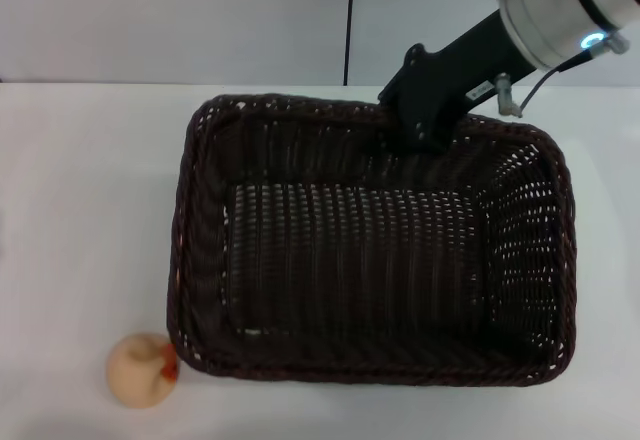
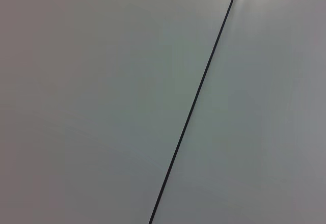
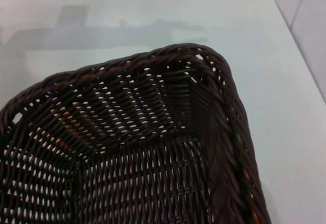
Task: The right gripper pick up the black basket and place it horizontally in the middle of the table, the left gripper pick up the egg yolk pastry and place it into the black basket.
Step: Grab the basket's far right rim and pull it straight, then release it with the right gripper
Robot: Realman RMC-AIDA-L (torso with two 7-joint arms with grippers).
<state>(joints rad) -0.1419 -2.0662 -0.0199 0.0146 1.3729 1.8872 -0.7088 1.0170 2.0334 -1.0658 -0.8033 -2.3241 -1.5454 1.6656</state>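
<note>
Basket state: the black basket is set flat on the table, long side across, near the middle. The right gripper is positioned at the far rim of the basket; jaw opening cannot be told, fingertips are hidden against the dark weave. The egg yolk pastry is seen on the table just beside the basket's near left corner. Only wall panels are shown in the left wrist view.

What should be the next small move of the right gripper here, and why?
Probably let go of the far rim and lift away. The right gripper sits at the far rim of the black basket, which lies lengthwise on the table, empty; the egg yolk pastry waits outside.
</note>
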